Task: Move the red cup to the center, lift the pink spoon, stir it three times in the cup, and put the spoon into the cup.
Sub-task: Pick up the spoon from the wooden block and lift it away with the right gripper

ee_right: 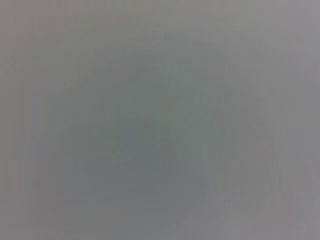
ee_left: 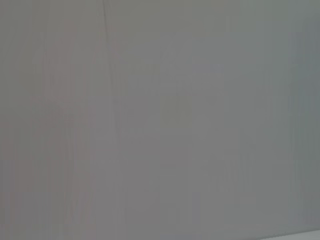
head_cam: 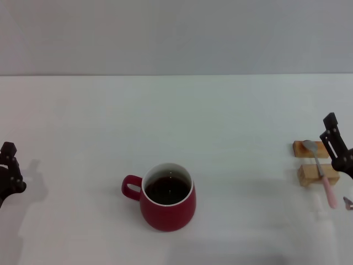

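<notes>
The white worktop (head_cam: pixel 231 127) is seen in the head view only; both wrist views give a blank grey field, with no object and no finger in them. The red cup (head_cam: pixel 167 197), filled with dark liquid, is stood near the middle of the worktop toward the front edge, its handle turned to the robot's left, so the first step is judged done. The two tan wooden blocks (head_cam: pixel 310 161) are set well apart from the cup at the robot's right, and the pink spoon (head_cam: pixel 322 178) is laid across them, bowl on the far block. The left hand (head_cam: pixel 10 172) is held at the left edge, holding nothing. The right hand (head_cam: pixel 337 149) is poised just beside the spoon, empty; it is open, but how far the left is opened cannot be told. A descent onto the pink handle is called for next.
</notes>
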Controlling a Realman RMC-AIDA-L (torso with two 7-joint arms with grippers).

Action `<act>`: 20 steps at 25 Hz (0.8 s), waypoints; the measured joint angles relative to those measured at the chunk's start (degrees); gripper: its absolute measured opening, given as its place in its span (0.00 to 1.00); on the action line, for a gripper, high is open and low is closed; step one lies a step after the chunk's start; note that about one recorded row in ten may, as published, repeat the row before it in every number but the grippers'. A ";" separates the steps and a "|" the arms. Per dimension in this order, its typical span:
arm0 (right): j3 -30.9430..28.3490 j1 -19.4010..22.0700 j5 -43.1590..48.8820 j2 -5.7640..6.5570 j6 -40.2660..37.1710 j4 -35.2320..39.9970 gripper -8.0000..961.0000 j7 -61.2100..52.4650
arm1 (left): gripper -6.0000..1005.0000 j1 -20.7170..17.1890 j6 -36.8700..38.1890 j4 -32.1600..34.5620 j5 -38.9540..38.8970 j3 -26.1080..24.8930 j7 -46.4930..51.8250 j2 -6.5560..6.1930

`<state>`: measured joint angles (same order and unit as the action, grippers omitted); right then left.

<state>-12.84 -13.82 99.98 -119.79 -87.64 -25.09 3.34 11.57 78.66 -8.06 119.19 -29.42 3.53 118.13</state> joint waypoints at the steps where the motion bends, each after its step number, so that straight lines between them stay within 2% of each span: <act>1: 0.23 0.24 0.01 0.00 -0.21 -0.13 0.74 0.00 | 0.01 -0.10 0.09 0.12 0.00 0.16 0.01 0.00; 20: 3.35 0.25 -0.11 -0.03 -0.29 -1.51 0.74 0.00 | 0.02 -1.76 1.88 1.63 0.05 2.16 -0.36 -0.52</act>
<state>-9.50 -13.57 99.87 -119.82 -87.93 -26.60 3.34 9.81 80.54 -6.43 119.24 -27.26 3.17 117.60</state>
